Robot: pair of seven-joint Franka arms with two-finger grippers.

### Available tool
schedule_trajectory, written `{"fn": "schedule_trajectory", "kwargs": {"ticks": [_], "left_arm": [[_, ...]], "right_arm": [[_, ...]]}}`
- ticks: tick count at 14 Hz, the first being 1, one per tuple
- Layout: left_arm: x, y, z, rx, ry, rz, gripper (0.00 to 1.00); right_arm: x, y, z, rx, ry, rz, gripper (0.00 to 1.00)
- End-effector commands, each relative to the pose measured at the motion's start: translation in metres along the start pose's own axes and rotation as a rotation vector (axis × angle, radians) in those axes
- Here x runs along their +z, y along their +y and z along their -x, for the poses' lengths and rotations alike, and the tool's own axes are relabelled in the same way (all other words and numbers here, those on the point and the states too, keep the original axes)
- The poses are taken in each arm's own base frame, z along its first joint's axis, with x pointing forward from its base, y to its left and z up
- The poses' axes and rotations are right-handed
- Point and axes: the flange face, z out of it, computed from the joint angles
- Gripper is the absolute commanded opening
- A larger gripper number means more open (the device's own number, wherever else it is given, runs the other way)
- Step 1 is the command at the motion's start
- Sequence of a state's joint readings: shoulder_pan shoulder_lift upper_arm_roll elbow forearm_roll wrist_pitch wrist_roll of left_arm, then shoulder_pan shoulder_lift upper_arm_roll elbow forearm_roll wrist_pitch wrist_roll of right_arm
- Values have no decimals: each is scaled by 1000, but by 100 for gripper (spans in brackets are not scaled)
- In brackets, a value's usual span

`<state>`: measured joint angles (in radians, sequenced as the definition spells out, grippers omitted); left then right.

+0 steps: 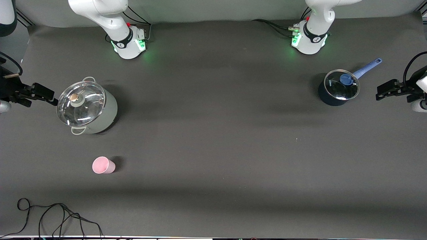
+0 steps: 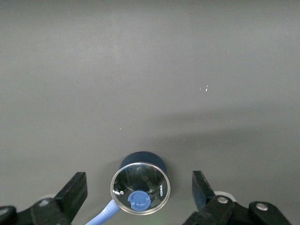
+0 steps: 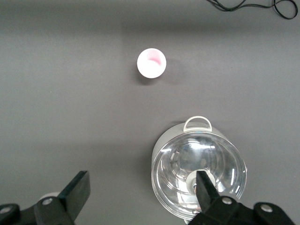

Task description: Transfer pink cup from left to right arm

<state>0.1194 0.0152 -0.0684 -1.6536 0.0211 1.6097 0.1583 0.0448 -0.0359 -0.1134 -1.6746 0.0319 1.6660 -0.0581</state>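
The pink cup (image 1: 103,165) stands upright on the dark table toward the right arm's end, nearer to the front camera than the pale green pot (image 1: 87,107). It also shows in the right wrist view (image 3: 151,62). My right gripper (image 1: 45,97) is open and empty, up in the air over the table edge beside that pot; its view (image 3: 142,183) looks down on pot and cup. My left gripper (image 1: 378,93) is open and empty, high over the left arm's end beside the blue saucepan (image 1: 338,87); its view (image 2: 139,185) shows no cup.
The pale green pot (image 3: 199,171) has a glass lid and two loop handles. The blue saucepan (image 2: 143,161) has a glass lid and a long light-blue handle (image 1: 368,67). A black cable (image 1: 50,216) lies near the table's front edge at the right arm's end.
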Motion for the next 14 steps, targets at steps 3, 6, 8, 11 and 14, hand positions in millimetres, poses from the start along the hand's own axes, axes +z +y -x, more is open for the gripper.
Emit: {"fn": "schedule_trajectory", "kwargs": {"ticks": [3,6,8,11,14], "left_arm": [[-2,5,-11,-15,18,-1,100],[-4,7,-12,-15,18,-1,100],[-2,4,-11,-11,11,1,100],[-1,3,-11,-9,6,2,100],[0,6,-11,-3,9,1,100]], "right_arm": [[-8,-8,5,8,10,16,100],[-1,-4,11,13,-51,14,100],[0,-4,13,17,-68,13,100],[0,-4,14,11,-77,13,100],[-1,1,14,-10,-70,41,100]]}}
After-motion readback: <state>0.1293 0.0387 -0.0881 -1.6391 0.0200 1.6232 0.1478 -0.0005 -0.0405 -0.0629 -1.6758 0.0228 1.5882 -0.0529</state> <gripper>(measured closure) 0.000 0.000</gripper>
